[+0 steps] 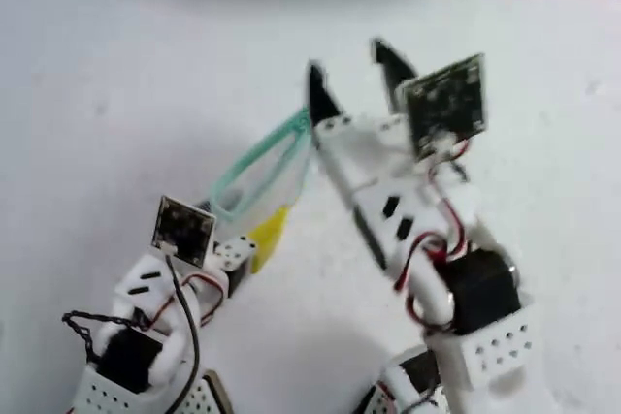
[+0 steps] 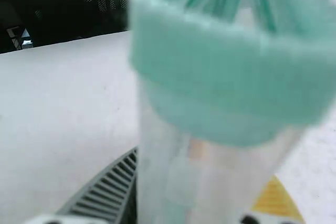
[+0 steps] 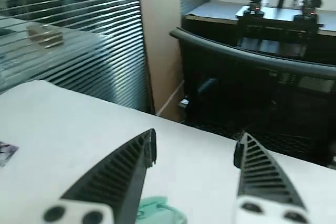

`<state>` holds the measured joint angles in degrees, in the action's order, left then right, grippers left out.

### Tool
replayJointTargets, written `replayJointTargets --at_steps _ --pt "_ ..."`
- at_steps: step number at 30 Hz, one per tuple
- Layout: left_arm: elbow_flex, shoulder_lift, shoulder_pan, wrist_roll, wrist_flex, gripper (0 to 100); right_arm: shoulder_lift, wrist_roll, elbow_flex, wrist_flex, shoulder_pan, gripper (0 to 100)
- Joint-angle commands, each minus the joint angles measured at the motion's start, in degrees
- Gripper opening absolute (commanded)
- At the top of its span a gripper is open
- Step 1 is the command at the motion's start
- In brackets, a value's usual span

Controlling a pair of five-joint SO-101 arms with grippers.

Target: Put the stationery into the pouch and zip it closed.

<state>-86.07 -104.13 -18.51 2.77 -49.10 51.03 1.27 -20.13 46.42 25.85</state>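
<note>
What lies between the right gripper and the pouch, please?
Nothing: in the high view the teal end of the pouch reaches right up beside the open right gripper, with only bare white table around them.

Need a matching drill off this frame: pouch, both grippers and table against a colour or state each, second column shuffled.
Things:
1. pouch
2. left gripper
3. right gripper
4. table

Colour or state:
A. white
B. open, nothing between the fingers
C. clear with a teal band
D. closed on one end of the pouch

Pairs: 1-C, 2-D, 3-B, 4-A
</note>
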Motion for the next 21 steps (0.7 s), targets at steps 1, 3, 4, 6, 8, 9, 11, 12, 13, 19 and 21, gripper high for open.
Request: replayJointTargets --at_steps 1,3,4,6,8,9,11,12,13,19,21 --pt "0.44 -0.66 -0.40 -0.53 0.00 23 -5.49 -0.62 2.81 -0.04 -7.60 21.3" --pt "0.53 -0.66 -0.40 -0.79 0.00 20 -11.56 -0.53 4.75 0.40 -11.56 19.3" --pt "0.62 -0.66 -0.40 -0.79 0.00 19 -14.99 -0.18 6.24 0.40 -13.49 18.7" --pt "0.62 -0.66 -0.40 -0.79 0.00 19 -22.11 0.00 9.58 1.54 -16.75 18.3" --pt "0.53 -0.66 -0.40 -0.79 0.00 19 -29.58 2.46 13.71 4.53 -18.77 18.1" --pt "0.53 -0.66 -0.40 -0.79 0.00 19 -33.36 5.89 15.74 6.29 -19.12 18.1" --pt "0.44 -0.66 -0.40 -0.79 0.09 19 -40.84 15.12 19.08 9.27 -18.95 18.1" --pt "0.44 -0.66 -0.40 -0.79 0.09 19 -44.70 19.78 20.57 10.59 -18.15 18.1" --pt "0.44 -0.66 -0.40 -0.79 0.09 19 -48.31 24.26 21.98 11.74 -17.63 18.2" --pt "0.44 -0.66 -0.40 -0.88 0.09 19 -67.56 40.70 29.80 16.92 -16.75 18.2" --pt "0.35 -0.66 -0.40 -0.88 0.09 19 -72.57 43.25 32.97 17.80 -17.19 18.3"
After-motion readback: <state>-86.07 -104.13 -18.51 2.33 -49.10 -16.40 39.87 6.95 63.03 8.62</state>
